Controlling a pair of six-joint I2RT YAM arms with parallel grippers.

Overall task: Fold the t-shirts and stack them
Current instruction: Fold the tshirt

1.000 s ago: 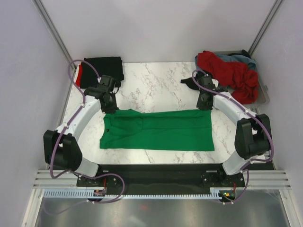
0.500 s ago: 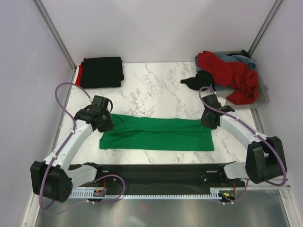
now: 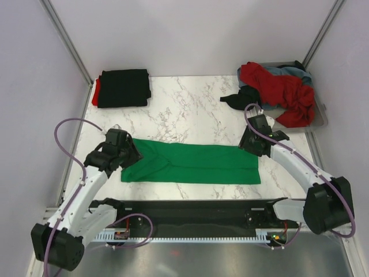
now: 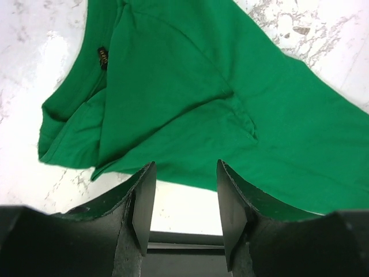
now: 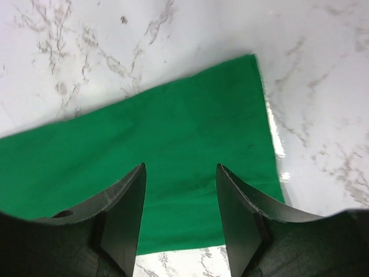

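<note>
Green t-shirt (image 3: 196, 164) folded, left arm (image 3: 86, 183), right arm (image 3: 294, 164) low at its ends

marble table (image 3: 196, 107), green t-shirt (image 3: 196, 164), folded stack (image 3: 124, 88), tray (image 3: 321, 118)

— Where does the top view sit?
— High above the near edge, looking steeply down over the whole counter (image 3: 196, 109).
— And the wrist views?
— Each looks down from close by, past its own jaws. Left faces the collar end of the green shirt (image 4: 190, 104), right its other end; the top view shares that shirt with both.
</note>
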